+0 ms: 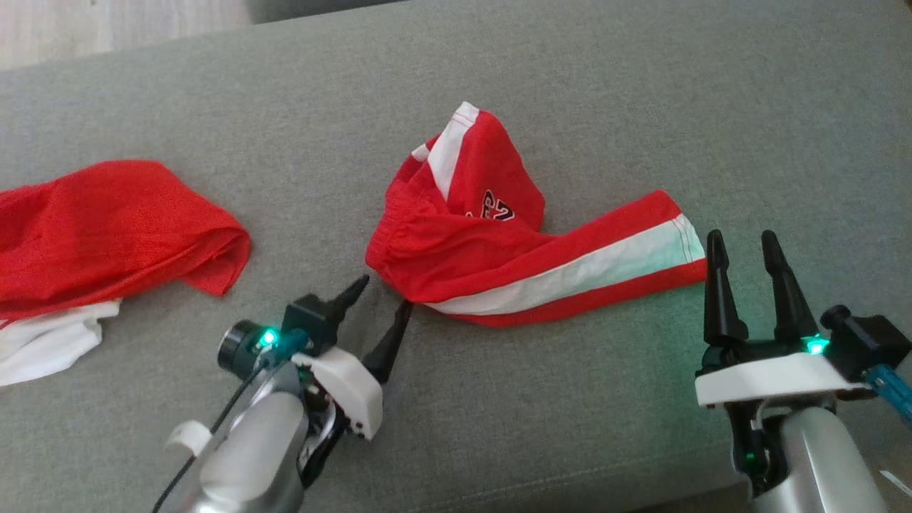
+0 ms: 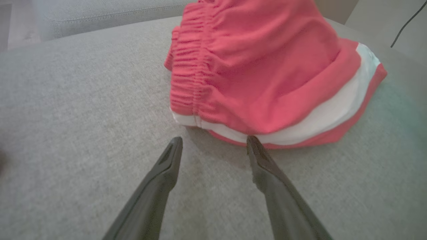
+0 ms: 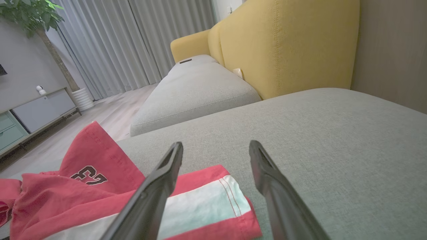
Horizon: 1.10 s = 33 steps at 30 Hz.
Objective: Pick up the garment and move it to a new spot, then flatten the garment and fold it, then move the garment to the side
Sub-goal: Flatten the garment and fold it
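Surface: a grey sofa seat (image 1: 570,85), seen from above in the head view.
Garment: red shorts (image 1: 499,249) with a white side stripe lie crumpled near the middle of the seat. The gathered waistband is at the left, one leg stretches out flat to the right, and the other leg is bunched up behind it with part of a dark number showing.
Left gripper (image 1: 385,292): its fingers stand apart and hold nothing. It sits low over the seat just in front of the waistband corner, pointing at it.
Left wrist view: one fingertip (image 2: 252,141) is right at the lower edge of the shorts where the white stripe runs. The other is over bare cushion, clear of the cloth. I cannot tell whether the first one touches.
Right gripper (image 1: 742,236): its fingers are spread and empty. It is just beside the hem at the far right end of the stretched-out leg, fingers pointing up that view.
Right wrist view: the striped hem shows between the fingers, with the leg running off to the left behind the left one. Contact with the cloth cannot be told.
Other cloth: a second red and white garment (image 1: 107,228) lies at the left edge of the seat, well apart from the shorts.
Background: a yellow backrest (image 3: 287,43) rises beyond the seat.
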Available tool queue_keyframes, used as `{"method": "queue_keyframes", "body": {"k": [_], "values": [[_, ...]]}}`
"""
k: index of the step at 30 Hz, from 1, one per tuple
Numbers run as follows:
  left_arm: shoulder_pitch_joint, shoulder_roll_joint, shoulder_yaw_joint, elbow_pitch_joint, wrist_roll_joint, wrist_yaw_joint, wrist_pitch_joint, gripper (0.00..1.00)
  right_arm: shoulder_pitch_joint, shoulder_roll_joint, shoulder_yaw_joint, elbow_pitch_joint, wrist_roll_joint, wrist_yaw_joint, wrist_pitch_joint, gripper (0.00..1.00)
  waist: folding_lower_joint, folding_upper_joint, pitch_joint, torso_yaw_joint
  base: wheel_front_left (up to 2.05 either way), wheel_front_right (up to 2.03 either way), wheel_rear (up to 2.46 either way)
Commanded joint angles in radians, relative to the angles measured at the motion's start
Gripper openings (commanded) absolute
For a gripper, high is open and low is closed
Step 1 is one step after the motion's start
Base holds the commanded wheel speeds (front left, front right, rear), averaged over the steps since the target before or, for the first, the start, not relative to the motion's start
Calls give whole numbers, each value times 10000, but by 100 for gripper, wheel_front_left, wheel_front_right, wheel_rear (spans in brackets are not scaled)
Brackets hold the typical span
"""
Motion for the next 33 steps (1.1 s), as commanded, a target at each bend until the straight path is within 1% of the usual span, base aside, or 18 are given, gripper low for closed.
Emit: {"method": "queue_keyframes", "body": {"k": [1, 5, 11, 15, 20, 24, 29, 33], "values": [[-419, 101, 328, -224, 46, -56, -55, 100, -274, -49, 246, -359, 31, -7, -135, 100, 0, 0, 59, -56, 0, 0, 0], [-666, -1, 441, -565, -15, -56, -55, 100, -303, -49, 209, -398, 59, -7, -135, 100, 0, 0, 152, -96, 0, 0, 0], [-591, 137, 455, -1659, -58, -57, -55, 100, -317, -49, 151, -388, 85, -7, -135, 100, 0, 0, 178, -44, 0, 0, 0], [-485, 191, 448, -1935, -80, -57, -55, 100, -351, -49, 211, -328, 117, -7, -135, 100, 0, 0, 161, -11, 0, 0, 0], [-636, 234, 350, -1757, -48, -57, -55, 100, -426, -49, 397, -282, 155, -7, -135, 100, 0, 0, 224, -119, 0, 0, 0], [-871, 286, 343, -1313, 30, -57, -55, 100, -458, -49, 477, -247, 190, -7, -135, 100, 0, 0, 288, -248, 0, 0, 0], [-1135, 274, 569, -773, 114, -57, -55, 100, -458, -49, 499, -230, 241, -7, -135, 100, 0, 0, 323, -355, 0, 0, 0], [-1216, 228, 621, -647, 112, -57, -55, 100, -449, -49, 506, -222, 264, -7, -135, 100, 0, 0, 321, -378, 0, 0, 0]]}}
